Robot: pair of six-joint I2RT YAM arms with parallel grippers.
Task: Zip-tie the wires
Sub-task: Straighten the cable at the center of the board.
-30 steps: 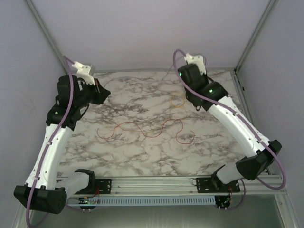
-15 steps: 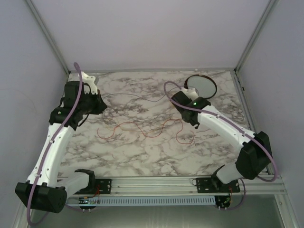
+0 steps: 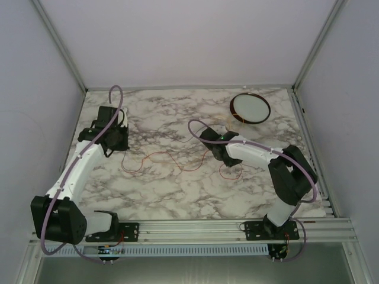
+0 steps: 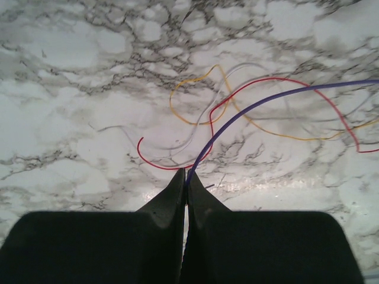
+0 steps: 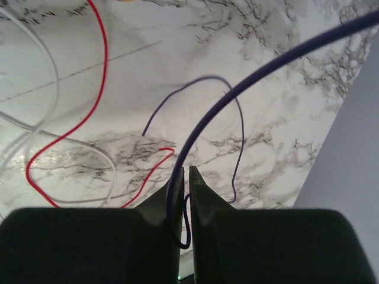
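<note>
Sprawling unbundled over the middle of the marble counter [image 3: 177, 198]: the wires [image 3: 172, 158], with red wire [image 4: 155, 165], yellow wire [image 4: 173, 106] and a pale strand each going its own way. Not showing in any view: a zip tie. Judging the task as barely begun, with gathering, looping and cinching all remaining.

Nipping the purple wire [image 4: 237, 120] at the very tips, fully closed: left pincer [image 4: 186, 177], hanging low over the left part of the counter. Opening to a hairline slit, with what seems the same purple wire running down between the fingers: right pincer [image 5: 185, 174], sitting mid-counter, near the dark-rimmed dish [image 3: 250, 106]. Appearing to be holding one strand between the two pincers, possibly as a first step toward bunching.

Differing from a second ago:
- both arms now folding lower
- both pincers drawing inward from the far corners
- dish, then hidden under the right arm, now showing whole
- yellow loop, then plain from above, now showing beside the dish
- red wire keeping its place
</note>
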